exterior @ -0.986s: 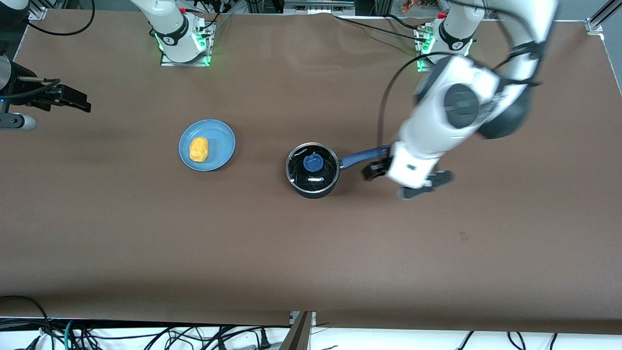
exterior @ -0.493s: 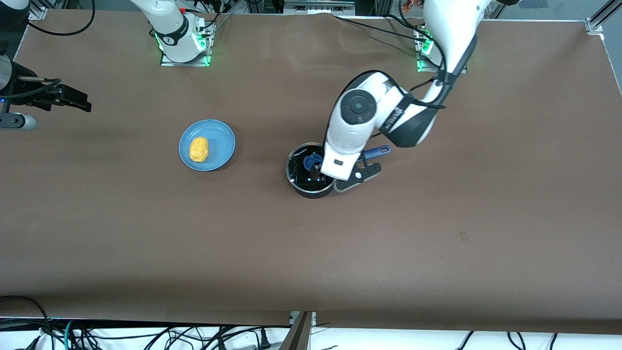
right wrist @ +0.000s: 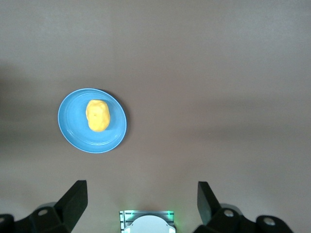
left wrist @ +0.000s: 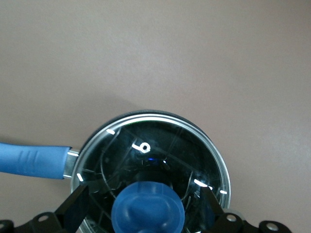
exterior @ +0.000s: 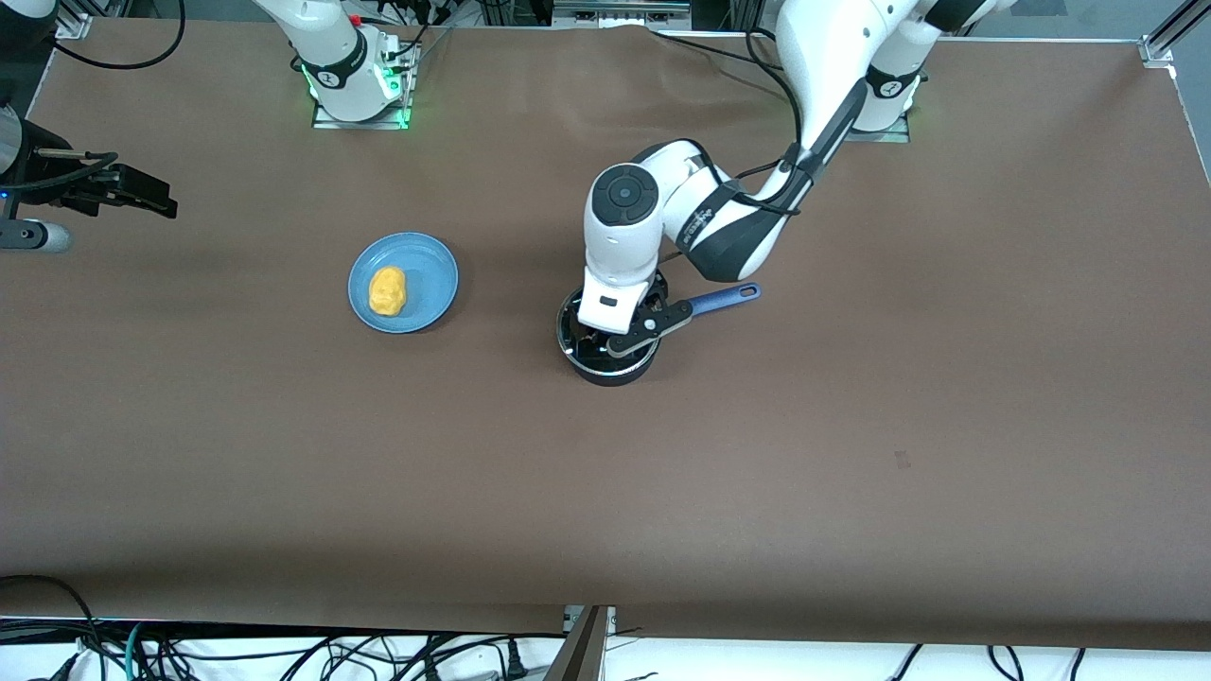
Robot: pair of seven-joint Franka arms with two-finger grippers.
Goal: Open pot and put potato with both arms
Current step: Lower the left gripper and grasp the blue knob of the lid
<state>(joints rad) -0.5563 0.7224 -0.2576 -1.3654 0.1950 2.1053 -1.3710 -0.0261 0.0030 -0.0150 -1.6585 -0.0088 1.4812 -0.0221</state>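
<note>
The black pot (exterior: pixel 615 371) stands mid-table with its blue handle (exterior: pixel 727 299) pointing toward the left arm's end. Its clear glass lid (left wrist: pixel 165 145) is on it. My left gripper (exterior: pixel 605 333) hangs just over the lid, open, with its fingers (left wrist: pixel 77 206) on either side of the blue knob (left wrist: pixel 148 211), not closed on it. The yellow potato (exterior: pixel 386 290) lies on a blue plate (exterior: pixel 430 274) toward the right arm's end, and shows in the right wrist view (right wrist: pixel 97 115). My right gripper (exterior: pixel 142 194) waits open and empty, high up at the table's edge.
The two arm bases (exterior: pixel 355 85) stand along the table's edge farthest from the front camera. The right arm's base also shows in the right wrist view (right wrist: pixel 146 223). Brown table (exterior: pixel 605 492) lies bare nearer the front camera.
My left arm has swung from beside the end of the pot's handle to over the lid, its fingers now straddling the knob. The right arm, pot and potato have not moved.
</note>
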